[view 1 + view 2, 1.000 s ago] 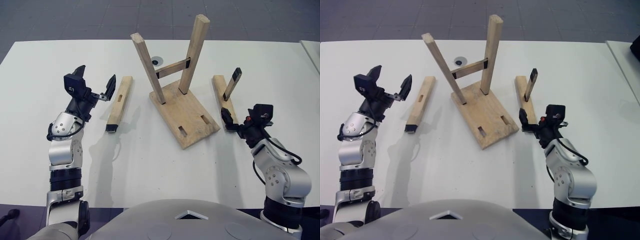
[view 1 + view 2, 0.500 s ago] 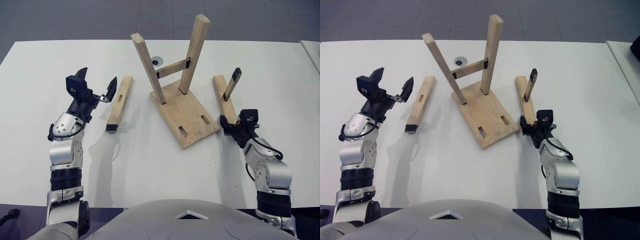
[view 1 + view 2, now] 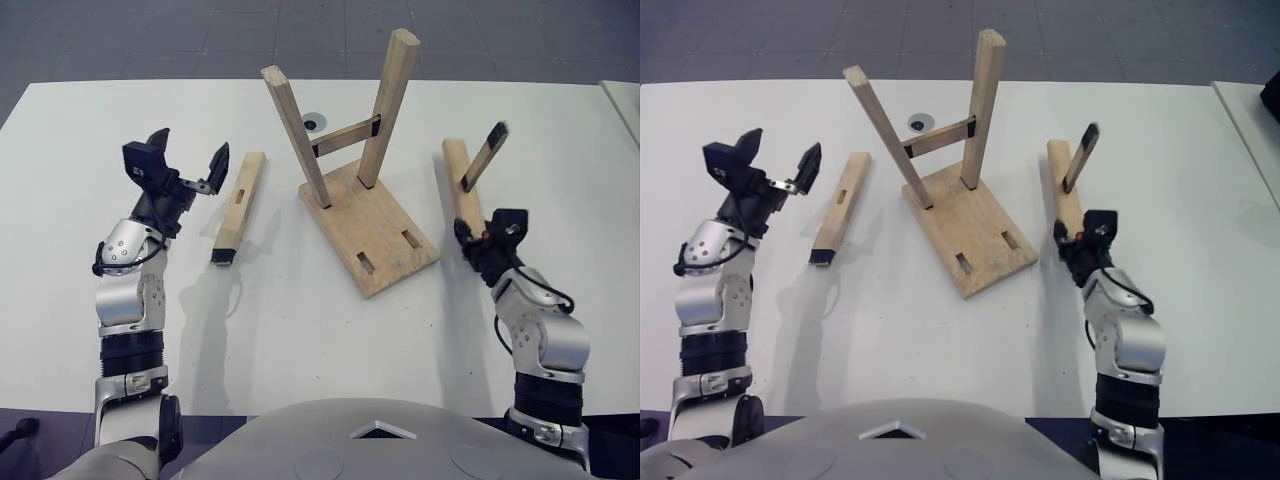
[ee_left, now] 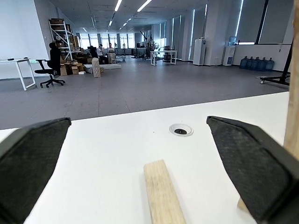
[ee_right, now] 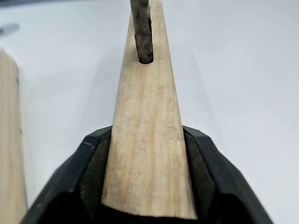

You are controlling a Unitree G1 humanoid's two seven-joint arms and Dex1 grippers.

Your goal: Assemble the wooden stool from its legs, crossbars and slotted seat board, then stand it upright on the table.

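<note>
since the right gripper is clamped on the near end of a leg, the step in hand looks to be carrying that leg to the seat board. in the head view the leg runs away from the gripper over the table, with a short crossbar stuck in its slot and slanting up beyond the fingers. the board lies just inboard of this gripper. two upright legs and a joining bar stand at its far end, and two empty slots sit at the end nearer the gripper. i'd judge the nearer slot the target. turn the leg upright before closing in, so the crossbar doesn't knock the standing pair. the left gripper hangs spread wide and empty, with a loose leg lying just inboard of it, untouched.

from the left wrist, both pads stand far apart, and the loose leg lies ahead between them and lower. taking it would need a drop and a square close.

from the right wrist, the fingers press both flanks of the leg, centred, with the crossbar seated in the slot farther out. the hold is at the very end, so the long overhang may lever in the grip: move slowly and keep the clamp firm. whether the leg is clear of the table i cannot tell.
</note>
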